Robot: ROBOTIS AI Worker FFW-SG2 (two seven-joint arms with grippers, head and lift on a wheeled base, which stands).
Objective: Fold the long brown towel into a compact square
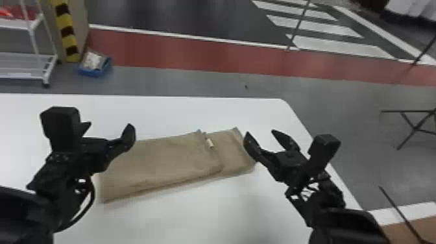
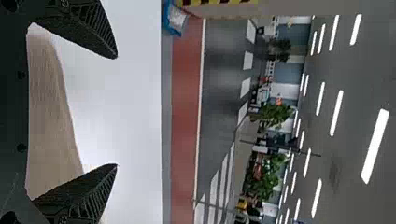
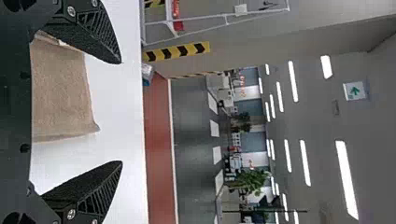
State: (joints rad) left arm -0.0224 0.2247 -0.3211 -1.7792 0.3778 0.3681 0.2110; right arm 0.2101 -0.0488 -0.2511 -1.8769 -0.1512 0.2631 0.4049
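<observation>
One brown towel: you have it [image 1: 168, 155] across the middle of the head view, lying folded on the table, longer than it is wide.
Two visible layers: you see a shorter one on top, its edge stopping before the right end, where a strip of the lower layer shows.
One white tag: you can spot it [image 1: 210, 142] by the upper layer's right edge.
Two grippers, both released: your left gripper [image 1: 107, 127] is at the left of the head view, near the towel's left end, its two fingers spread; your right gripper [image 1: 260, 132] is right of centre, by the towel's right end, its two fingers also well apart. Neither touches the cloth.
One white table: it [image 1: 194, 112] runs under the towel from the left edge, with a rounded corner at right of centre.
One blue bin: you find it [image 1: 88, 72] on the floor, upper left, with white contents [image 1: 93, 60] in it.
One white rack: it [image 1: 47, 69] stands in the upper left corner, two shelves in view, red items [image 1: 27, 13] on the upper one.
One striped post: its yellow and black bands [image 1: 67, 30] rise between your rack and bin.
</observation>
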